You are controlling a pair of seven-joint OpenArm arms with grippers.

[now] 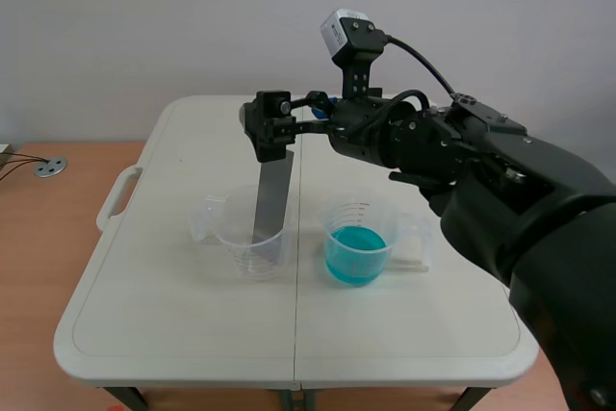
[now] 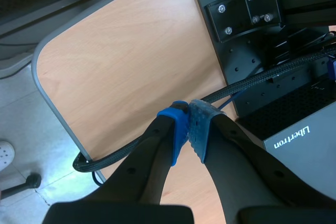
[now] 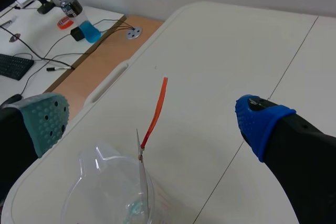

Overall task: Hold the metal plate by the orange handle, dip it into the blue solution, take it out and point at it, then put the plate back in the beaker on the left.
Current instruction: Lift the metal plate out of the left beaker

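In the clear plastic beaker [image 1: 252,249] the grey metal plate [image 1: 272,194] is stood; the right gripper [image 3: 153,120] is open; the left gripper [image 2: 190,116] is clenched, apparently empty.

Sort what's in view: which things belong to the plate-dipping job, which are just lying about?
Job: metal plate, orange handle, clear beaker holding it, beaker of blue solution, open right hand.
Lying about: bottle, keyboard, round metal fitting, shut left hand.
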